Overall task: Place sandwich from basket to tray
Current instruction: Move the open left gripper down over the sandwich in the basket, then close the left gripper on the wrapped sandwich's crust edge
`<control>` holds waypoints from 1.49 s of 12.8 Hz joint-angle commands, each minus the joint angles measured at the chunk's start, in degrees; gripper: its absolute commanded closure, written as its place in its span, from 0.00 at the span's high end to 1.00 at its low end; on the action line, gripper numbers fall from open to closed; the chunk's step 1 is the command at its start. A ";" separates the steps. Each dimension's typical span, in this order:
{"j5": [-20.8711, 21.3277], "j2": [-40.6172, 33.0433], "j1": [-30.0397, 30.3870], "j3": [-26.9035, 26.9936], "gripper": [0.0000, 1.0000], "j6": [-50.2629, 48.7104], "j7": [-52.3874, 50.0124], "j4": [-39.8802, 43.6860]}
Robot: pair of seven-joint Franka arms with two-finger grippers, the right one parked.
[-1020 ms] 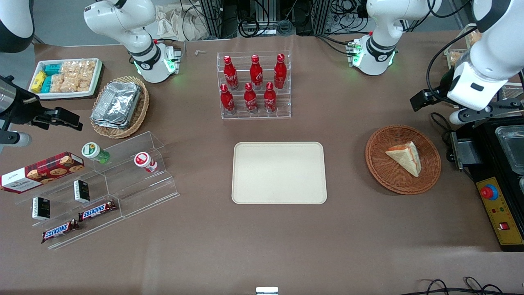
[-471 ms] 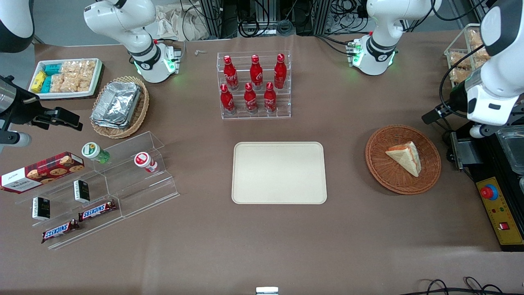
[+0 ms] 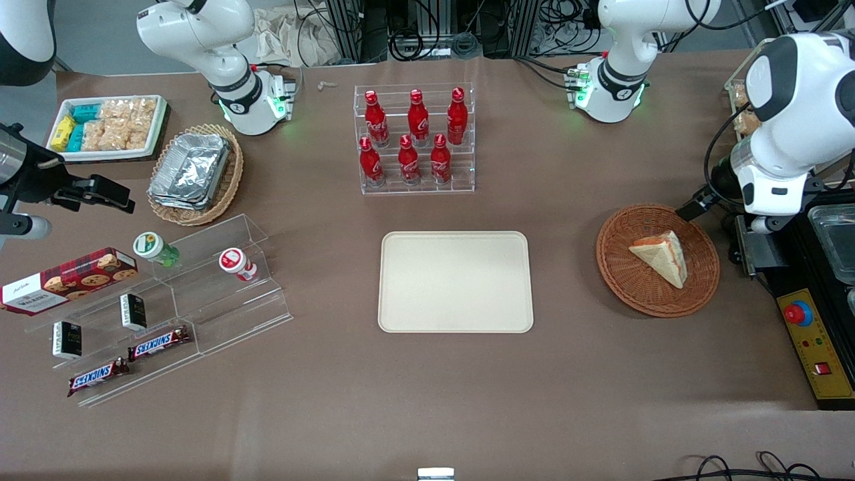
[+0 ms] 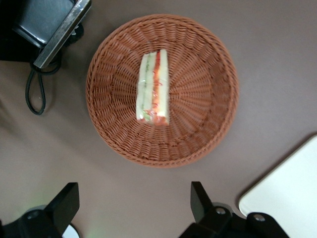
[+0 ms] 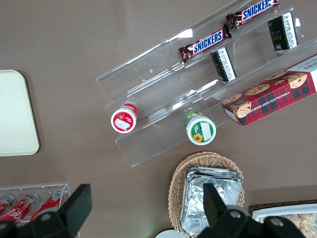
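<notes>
Toward the working arm's end of the table (image 3: 574, 374), the front view shows the sandwich (image 3: 660, 256) lying in the basket (image 3: 621, 267), its broad face up and its red-lined cut edge turned toward the rim nearest the black equipment. The tray (image 3: 456, 281) sits well apart from the basket, with bare brown table between them and on the side nearer the camera. The tool's black tip (image 3: 691, 209) hangs above the basket's rim, on the edge farther from the camera; the white wrist hides the rest.

From the left wrist view, the tool (image 4: 133, 206) has its fingers (image 4: 200, 203) spread wide, clear of the basket (image 4: 208, 74) with a strip of table between. The sandwich (image 4: 154, 87) rests near the basket's middle, cut edge up, woven floor open all round it. One rounded tray corner (image 4: 285, 196) lies just beside the basket.
</notes>
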 commanded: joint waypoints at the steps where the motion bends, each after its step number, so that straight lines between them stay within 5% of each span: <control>1: -0.63 -1.62 -0.28 1.84 1.00 5.14 -0.99 -4.68; 7: -4.40 5.75 -0.20 3.52 1.00 13.32 -1.08 -6.18; 19: -5.37 16.93 -0.20 5.28 1.00 27.73 -1.17 -8.72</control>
